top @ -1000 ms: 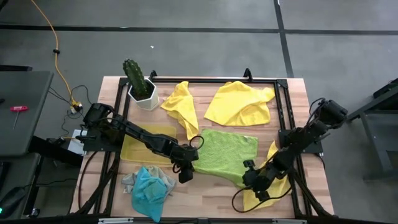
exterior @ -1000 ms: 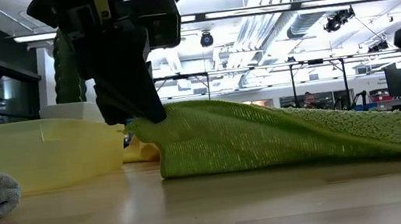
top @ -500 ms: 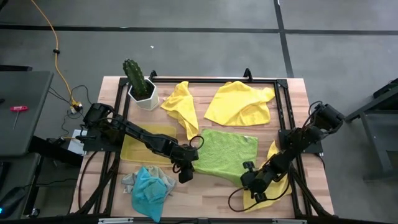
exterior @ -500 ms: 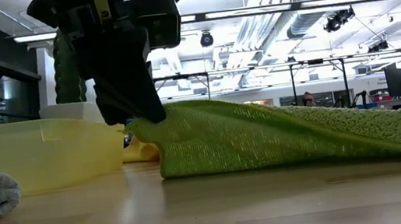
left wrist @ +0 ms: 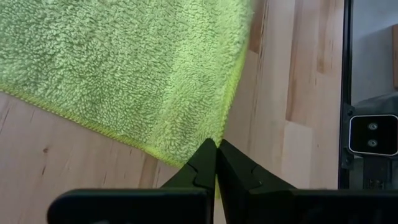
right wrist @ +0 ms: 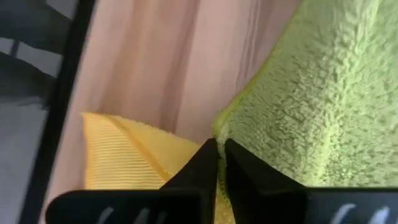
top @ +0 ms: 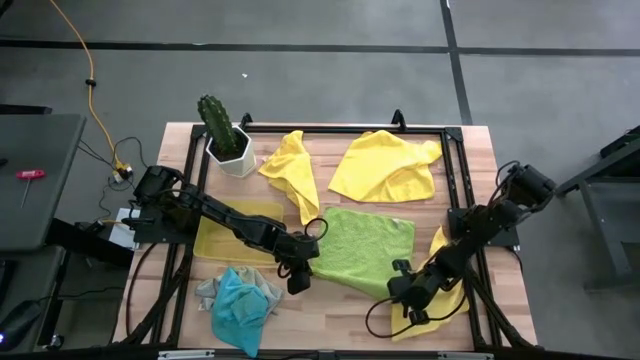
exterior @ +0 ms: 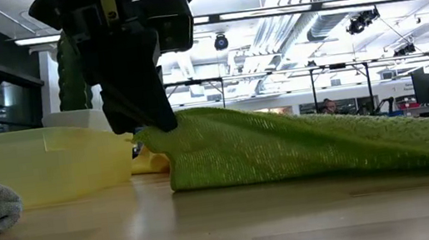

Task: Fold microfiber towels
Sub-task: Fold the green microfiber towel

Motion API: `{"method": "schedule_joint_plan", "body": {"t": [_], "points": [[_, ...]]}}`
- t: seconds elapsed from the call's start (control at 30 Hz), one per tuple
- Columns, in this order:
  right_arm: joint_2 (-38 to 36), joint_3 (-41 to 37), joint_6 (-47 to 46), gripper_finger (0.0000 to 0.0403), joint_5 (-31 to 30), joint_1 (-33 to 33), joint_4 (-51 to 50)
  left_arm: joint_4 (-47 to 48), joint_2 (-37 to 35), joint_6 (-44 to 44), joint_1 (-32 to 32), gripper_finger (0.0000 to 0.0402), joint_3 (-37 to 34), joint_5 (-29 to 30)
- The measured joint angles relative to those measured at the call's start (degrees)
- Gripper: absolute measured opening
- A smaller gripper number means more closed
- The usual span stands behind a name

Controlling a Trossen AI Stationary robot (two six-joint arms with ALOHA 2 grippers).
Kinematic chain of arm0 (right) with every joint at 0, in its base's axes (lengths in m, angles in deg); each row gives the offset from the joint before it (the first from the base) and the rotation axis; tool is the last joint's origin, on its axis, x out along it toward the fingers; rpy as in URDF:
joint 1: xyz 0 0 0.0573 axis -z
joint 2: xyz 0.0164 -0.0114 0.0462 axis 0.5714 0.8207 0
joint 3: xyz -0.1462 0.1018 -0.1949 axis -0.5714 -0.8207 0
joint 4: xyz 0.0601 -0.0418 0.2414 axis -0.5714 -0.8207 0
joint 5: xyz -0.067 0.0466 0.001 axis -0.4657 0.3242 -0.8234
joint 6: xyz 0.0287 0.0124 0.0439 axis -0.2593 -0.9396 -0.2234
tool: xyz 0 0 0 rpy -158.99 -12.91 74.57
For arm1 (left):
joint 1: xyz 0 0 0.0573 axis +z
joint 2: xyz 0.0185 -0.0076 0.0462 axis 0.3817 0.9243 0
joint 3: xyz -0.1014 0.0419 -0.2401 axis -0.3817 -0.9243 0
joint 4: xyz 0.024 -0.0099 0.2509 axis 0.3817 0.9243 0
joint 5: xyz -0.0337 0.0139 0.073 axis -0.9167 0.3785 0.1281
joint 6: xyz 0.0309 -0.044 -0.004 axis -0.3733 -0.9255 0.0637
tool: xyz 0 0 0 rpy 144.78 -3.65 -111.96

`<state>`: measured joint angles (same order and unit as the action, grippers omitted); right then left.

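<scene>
With both near corners of the lime green towel (top: 362,250) pinched, the fold looks ready to begin.

While the towel lies spread at the middle of the table (top: 330,305), the left gripper (top: 296,277) is clamped on its near left corner, lifting it off the wood, and the right gripper (top: 405,290) is closed tight on the near right corner, beside a yellow towel (top: 440,300) at the right edge. Next, I judge, both arms must raise together and carry the near edge toward the far edge, keeping pace so the cloth stays taut. Other yellow towels (top: 385,165) lie far, a turquoise one (top: 240,305) near left.
</scene>
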<state>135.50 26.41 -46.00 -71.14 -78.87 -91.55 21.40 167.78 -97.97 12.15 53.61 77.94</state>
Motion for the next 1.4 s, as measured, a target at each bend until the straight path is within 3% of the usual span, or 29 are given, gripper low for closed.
{"method": "schedule_joint_plan", "body": {"t": [0.13, 0.33, 0.63, 1.07, 1.23, 1.4], "points": [[-4.4, 0.0, 0.1, 0.0004, 0.0, 0.1, -2.4, 0.0, 0.0, 0.0, 0.0, 0.0000, 0.0, -0.6], [-10.5, 0.0, -1.8, 0.0002, 1.4, 0.0, -5.5, 0.0, 0.0, 0.0, 0.0, 0.0000, 0.0, -7.1], [-11.4, 0.0, -8.7, 0.0008, 0.2, 0.0, -6.2, 0.0, 0.0, 0.4, 0.2, 0.0000, 0.0, -6.6], [-11.4, 0.0, -15.8, 0.0114, 0.0, 0.1, -7.9, 0.0, 0.0, 1.1, 0.1, 0.0000, 0.0, -6.4], [-11.2, 0.0, -17.9, 0.0131, -1.2, 0.1, -5.2, 0.0, 0.0, 1.1, 0.1, 0.0000, 0.0, -6.4], [-7.2, 0.0, -10.7, 0.0134, 0.8, 0.1, 2.1, 0.0, 0.0, 1.1, 0.1, 0.0000, 0.0, -6.4]]}}
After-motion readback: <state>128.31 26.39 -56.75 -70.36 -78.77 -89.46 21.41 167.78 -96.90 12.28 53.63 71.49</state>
